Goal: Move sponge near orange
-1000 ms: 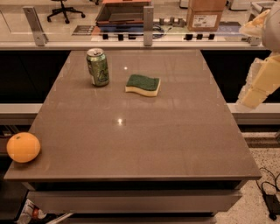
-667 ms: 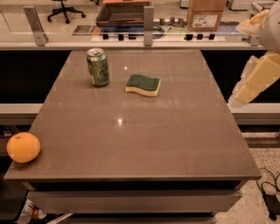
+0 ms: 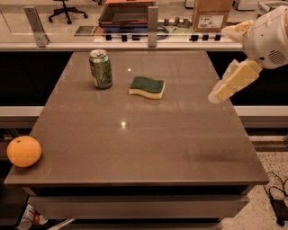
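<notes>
Tabletop scene, described from the near edge to the far edge. The orange point(image 3: 24, 151) is seen at the near left corner of the desk point(image 3: 148, 148), right against the left edge and close to the near one. The near half of the grey-brown top, from the orange across to the near right corner, is shown bare, so that open room is left between the fruit and the objects farther back. The gripper point(image 3: 217, 95) is held in the air over the right edge, about halfway along it, at the end of a pale arm that slopes down from the upper right; whether it is open or closed cannot be told. The sponge point(image 3: 147, 87) is laid flat in the far half of the desk, near the middle of its width, dark green side up, well apart from the orange and from the gripper. A green drink can point(image 3: 101, 68) is stood upright just to the left of the sponge, not touching it; its contents cannot be seen. Beyond the far edge, a rail with metal posts point(image 3: 152, 20) is shown, and behind it a shallow orange-rimmed tray point(image 3: 127, 11) and a closed, labelled cardboard box point(image 3: 212, 14).
</notes>
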Controlling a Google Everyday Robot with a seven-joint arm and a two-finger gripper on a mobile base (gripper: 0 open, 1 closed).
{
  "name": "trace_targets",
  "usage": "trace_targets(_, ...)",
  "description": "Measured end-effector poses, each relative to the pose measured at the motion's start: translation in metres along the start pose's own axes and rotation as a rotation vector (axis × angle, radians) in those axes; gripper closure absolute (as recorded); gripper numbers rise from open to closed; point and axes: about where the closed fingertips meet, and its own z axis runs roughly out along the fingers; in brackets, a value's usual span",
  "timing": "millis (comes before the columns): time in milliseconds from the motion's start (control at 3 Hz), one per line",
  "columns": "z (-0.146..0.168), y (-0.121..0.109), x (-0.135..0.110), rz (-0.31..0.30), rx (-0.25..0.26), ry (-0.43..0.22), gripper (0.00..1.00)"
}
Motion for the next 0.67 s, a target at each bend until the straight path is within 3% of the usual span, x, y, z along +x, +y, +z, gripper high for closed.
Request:
trace_targets(333, 0.032, -0.008, -0.005, 0.007, -0.021, -0.079, 0.00)
trace_targets(667, 0.100, -0.011, -0.013, 0.008, -0.049, -0.121, 0.00)
